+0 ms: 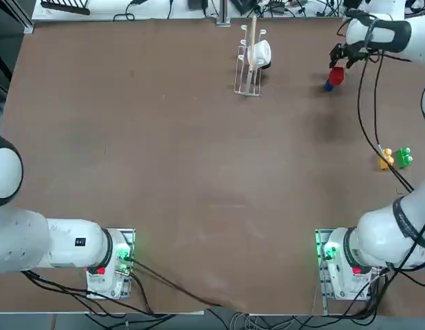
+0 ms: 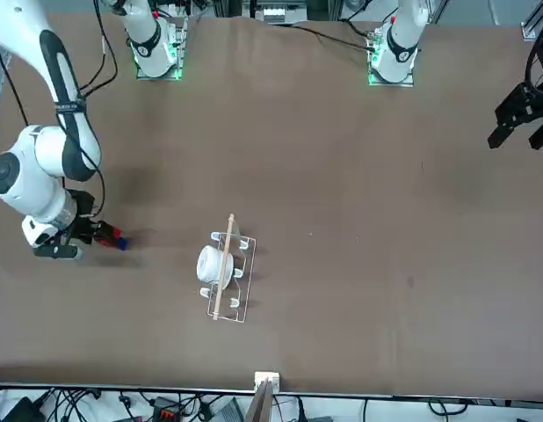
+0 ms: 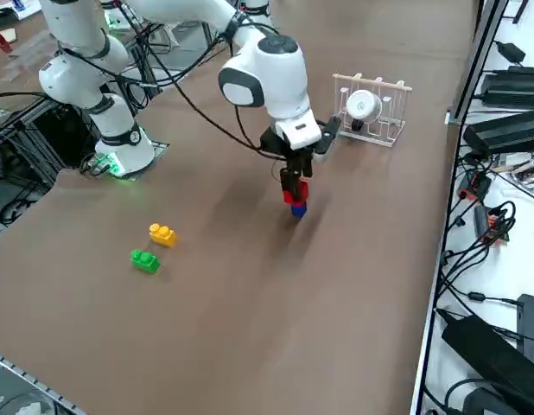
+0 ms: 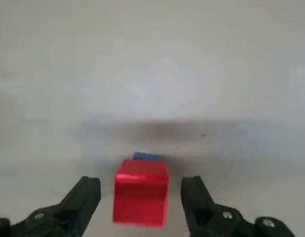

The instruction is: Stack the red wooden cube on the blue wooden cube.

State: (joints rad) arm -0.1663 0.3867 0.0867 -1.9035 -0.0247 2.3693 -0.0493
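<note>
Red cube resting on blue cube, gripper spread around it at the far right of the table.

The broad brown table carries a wire rack holding a white cup. The right gripper hangs over the stack with both black fingers parted wide, clear gaps on each side of the small bright red wooden cube, gripping nothing. That cube sits atop the tiny dark blue wooden cube. A small yellow block and a small green block lie just beside each other, well apart from the stack.

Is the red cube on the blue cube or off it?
On: the red wooden cube sits atop the blue wooden cube, right gripper open around it.
</note>
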